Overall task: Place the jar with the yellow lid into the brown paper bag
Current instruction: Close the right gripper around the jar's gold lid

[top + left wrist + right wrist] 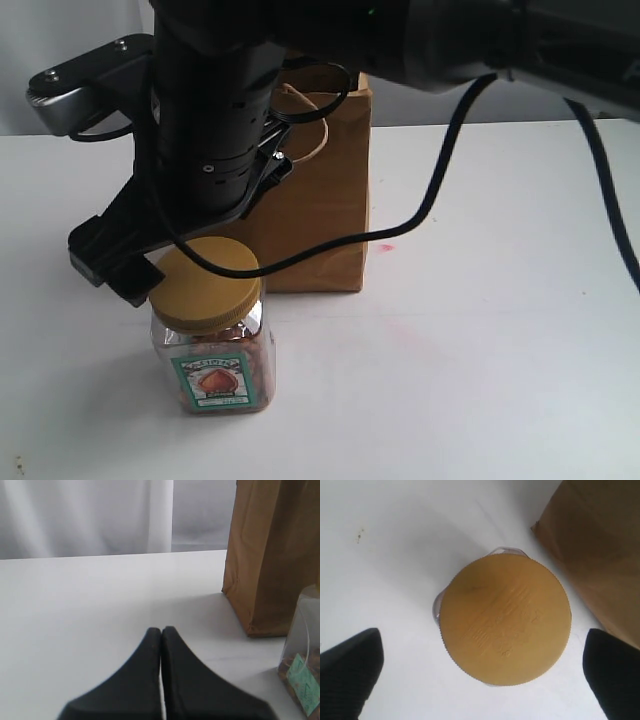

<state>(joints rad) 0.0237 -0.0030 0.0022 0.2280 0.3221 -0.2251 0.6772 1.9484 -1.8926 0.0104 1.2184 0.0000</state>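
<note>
The yellow-lidded jar point(214, 345) stands upright on the white table just in front of the brown paper bag point(325, 190), which is upright with its loop handles at the top. My right gripper point(195, 215) hangs over the jar's lid. In the right wrist view it point(482, 635) is open, with one fingertip point(355, 665) on each side of the lid point(505, 625) and clear of it. The bag point(600, 555) is close beside the jar. My left gripper point(161, 630) is shut on nothing, low over the table, with the bag point(275, 555) and jar point(302, 665) off to one side.
The white table point(500, 330) carries a faint pink smear to the right of the bag. A pale curtain point(85, 515) hangs behind the table. A black cable point(440, 190) loops down from the arm across the bag's front.
</note>
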